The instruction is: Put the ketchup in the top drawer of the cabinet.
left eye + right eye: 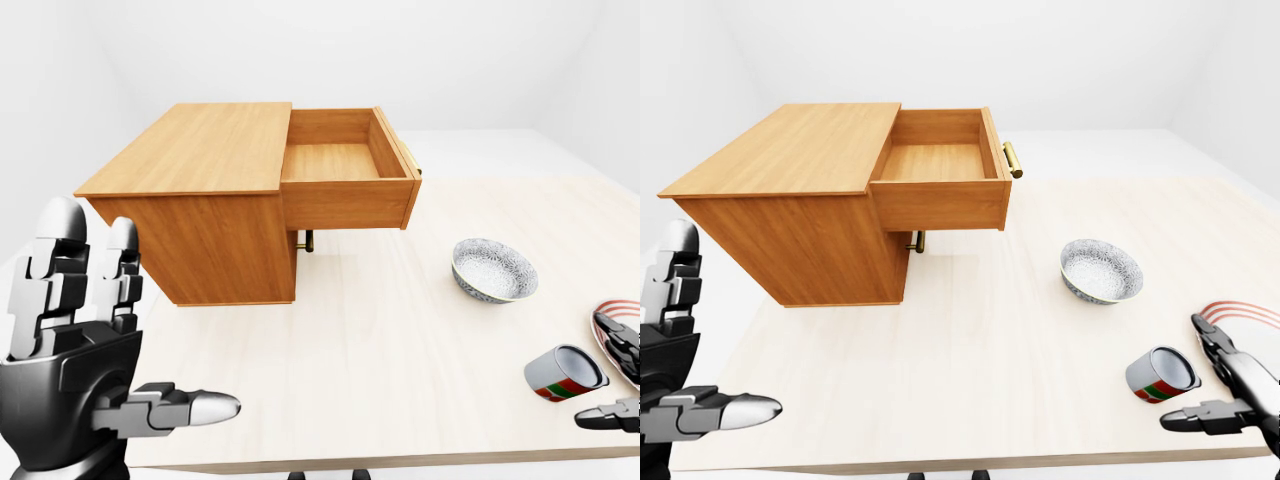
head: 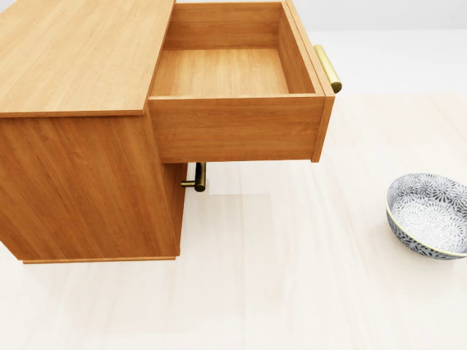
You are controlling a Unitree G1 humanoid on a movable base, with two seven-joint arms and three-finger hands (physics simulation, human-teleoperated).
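White walls surround a pale wooden table [image 1: 400, 330] where the oak cabinet's top drawer [image 2: 233, 73] stands pulled out, ready. The ketchup, a red-banded can [image 1: 1163, 375], lies beside the open-fingered right hand [image 1: 1225, 390]. The left hand [image 1: 75, 350] waits spread wide.

Black robot hand [image 1: 75, 370], silver-tipped fingers [image 1: 60, 225]
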